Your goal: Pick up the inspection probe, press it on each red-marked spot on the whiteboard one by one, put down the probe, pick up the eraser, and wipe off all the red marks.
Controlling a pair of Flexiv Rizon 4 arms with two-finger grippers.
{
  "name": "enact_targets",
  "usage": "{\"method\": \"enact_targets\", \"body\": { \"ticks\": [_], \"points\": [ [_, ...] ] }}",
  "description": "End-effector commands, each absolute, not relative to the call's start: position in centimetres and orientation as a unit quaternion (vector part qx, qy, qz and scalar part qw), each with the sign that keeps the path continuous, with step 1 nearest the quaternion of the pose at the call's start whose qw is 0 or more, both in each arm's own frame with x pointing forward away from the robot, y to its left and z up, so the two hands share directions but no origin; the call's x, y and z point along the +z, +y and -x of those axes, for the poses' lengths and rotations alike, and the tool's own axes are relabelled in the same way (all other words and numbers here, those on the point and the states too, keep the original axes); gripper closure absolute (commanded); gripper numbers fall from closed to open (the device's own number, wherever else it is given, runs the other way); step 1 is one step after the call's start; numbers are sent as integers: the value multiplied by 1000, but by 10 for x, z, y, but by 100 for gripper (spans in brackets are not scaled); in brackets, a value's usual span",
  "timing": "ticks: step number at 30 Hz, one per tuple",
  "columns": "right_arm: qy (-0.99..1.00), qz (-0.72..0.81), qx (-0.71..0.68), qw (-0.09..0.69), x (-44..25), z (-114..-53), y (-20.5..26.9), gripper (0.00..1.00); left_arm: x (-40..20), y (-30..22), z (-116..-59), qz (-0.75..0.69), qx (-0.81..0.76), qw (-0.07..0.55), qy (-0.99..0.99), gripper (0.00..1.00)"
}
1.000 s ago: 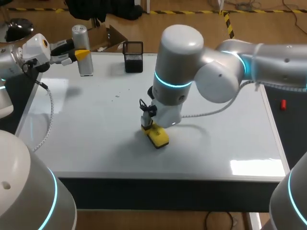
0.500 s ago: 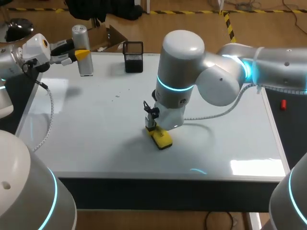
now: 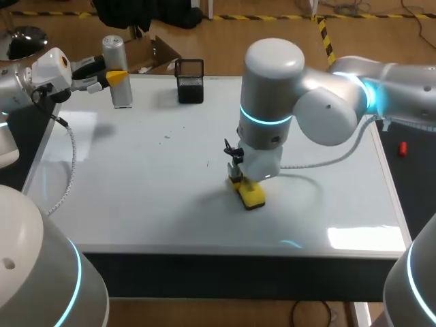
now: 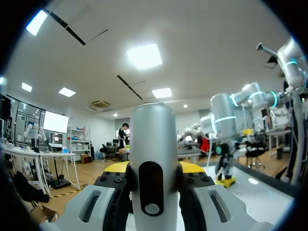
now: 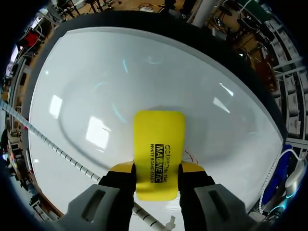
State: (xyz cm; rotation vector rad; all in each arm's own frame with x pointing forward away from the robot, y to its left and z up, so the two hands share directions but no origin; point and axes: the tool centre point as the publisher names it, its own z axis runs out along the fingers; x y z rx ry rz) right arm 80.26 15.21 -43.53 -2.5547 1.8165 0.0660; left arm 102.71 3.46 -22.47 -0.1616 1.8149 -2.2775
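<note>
The yellow eraser (image 3: pixel 251 195) lies flat against the whiteboard (image 3: pixel 136 177), a little right of its middle. My right gripper (image 3: pixel 244 185) is shut on it from above. In the right wrist view the eraser (image 5: pixel 159 153) sits between the two yellow tips of the right gripper (image 5: pixel 158 169), with the glossy whiteboard (image 5: pixel 96 86) under it. At the board's far left corner my left gripper (image 3: pixel 112 78) is shut on the silver cylindrical probe (image 3: pixel 116 51), which stands upright. The probe (image 4: pixel 153 144) fills the gap in my left gripper (image 4: pixel 153 168). I see a red mark on the board, right beside the eraser.
A black mesh pen holder (image 3: pixel 189 80) stands at the board's back edge. The left arm's white cable (image 3: pixel 68 163) hangs over the board's left side. Two tiny dark specks (image 3: pixel 167 136) lie left of the middle. The right arm's big elbow (image 3: pixel 320 109) looms over the board's right half.
My right arm has slid the eraser to the right across the whiteboard. The left arm and the probe have kept still.
</note>
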Motion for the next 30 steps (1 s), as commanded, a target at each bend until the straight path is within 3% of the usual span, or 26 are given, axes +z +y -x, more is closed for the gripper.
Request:
{"method": "enact_targets", "body": {
  "ticks": [1,30],
  "points": [
    [580,814,22,7,-460,-803,134,100,-223,35,-1027,55,-776,112,619,100],
    [565,824,-10,50,-386,-821,107,100,-223,35,-1027,55,-776,112,619,100]
  ]
}}
